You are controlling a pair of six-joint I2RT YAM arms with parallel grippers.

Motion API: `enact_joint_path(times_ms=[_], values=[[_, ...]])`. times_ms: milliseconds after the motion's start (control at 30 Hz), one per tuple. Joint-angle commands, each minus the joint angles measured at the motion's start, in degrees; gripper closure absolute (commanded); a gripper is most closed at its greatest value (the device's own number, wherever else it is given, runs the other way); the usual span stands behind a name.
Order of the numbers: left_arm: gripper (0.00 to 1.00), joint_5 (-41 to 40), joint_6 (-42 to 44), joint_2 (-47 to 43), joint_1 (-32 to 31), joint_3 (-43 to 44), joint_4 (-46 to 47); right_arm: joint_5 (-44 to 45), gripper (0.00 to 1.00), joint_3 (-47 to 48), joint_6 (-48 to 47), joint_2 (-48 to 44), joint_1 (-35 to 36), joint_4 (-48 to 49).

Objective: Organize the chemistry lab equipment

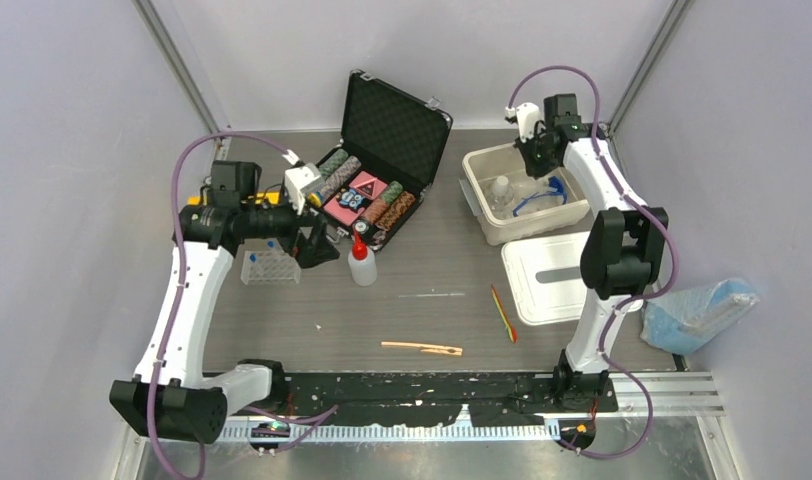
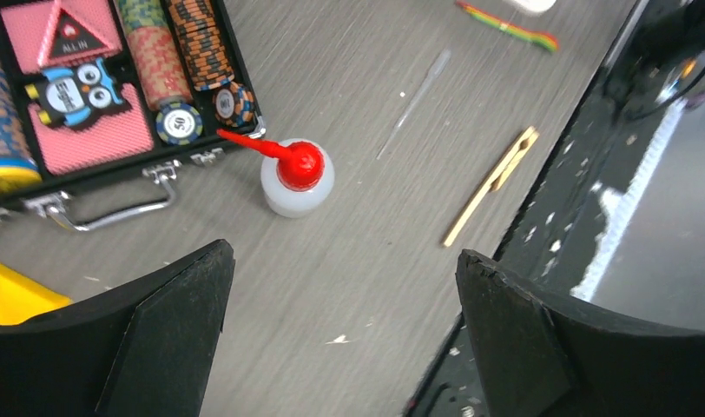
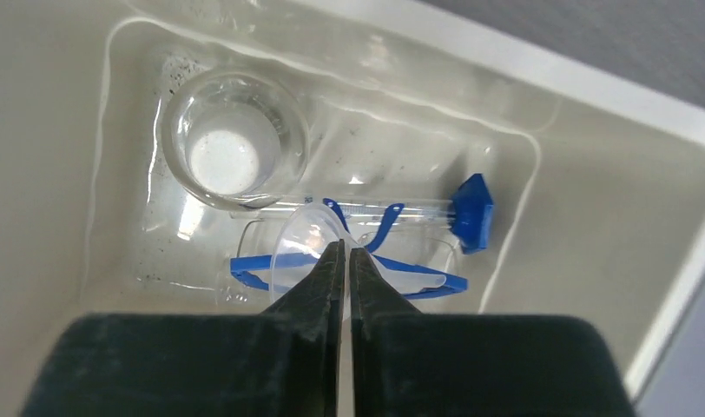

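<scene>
The clear plastic funnel hangs over the blue goggles inside the white plastic bin, with the right tool pinched shut on its rim. It should go lower, then release gently. The left tool gapes wide, empty.

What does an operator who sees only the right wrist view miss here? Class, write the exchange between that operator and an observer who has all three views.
Operator: My camera shows only the inside of a bin. Where is the squeeze bottle?
Observer: The red-capped squeeze bottle stands upright on the table, just in front of the open poker-chip case.
Operator: What is the other arm doing?
Observer: The left gripper is open and holds nothing. It hangs over the table with the bottle ahead of its fingers.
</scene>
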Motion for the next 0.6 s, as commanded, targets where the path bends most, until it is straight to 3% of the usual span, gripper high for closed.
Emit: enact_joint_path(times_ms=[0, 33, 100, 167, 300, 433, 567], values=[[0.01, -6.6, 9.6, 2.0, -5.5, 1.6, -0.8, -0.2, 0.81, 0.8, -0.4, -1.4, 0.3, 2.8], [0.01, -7.3, 10.0, 2.3, -6.8, 0.6, 0.1, -0.7, 0.72, 1.0, 0.3, -1.3, 0.2, 1.9], [0.01, -8.8, 11.3, 2.6, -10.2, -1.8, 2.3, -1.6, 0.39, 2.1, 1.5, -2.1, 0.3, 0.6], [0.01, -10.0, 12.5, 2.0, -13.9, -5.1, 5.9, -2.9, 0.27, 4.0, 1.3, -3.6, 0.3, -1.1], [0.01, -12.1, 15.6, 1.9, -22.7, -12.5, 14.8, -4.1, 0.16, 5.6, -1.0, -8.2, -0.1, -2.8], [0.16, -14.0, 21.6, 5.2, -31.5, -15.4, 15.1, -6.1, 0.13, 8.8, -2.2, -12.5, -0.8, -8.0], [0.33, -19.0, 28.1, 6.9, -39.5, -21.4, 17.7, -10.2, 0.12, 6.2, -3.0, -18.9, -1.3, -10.1]])
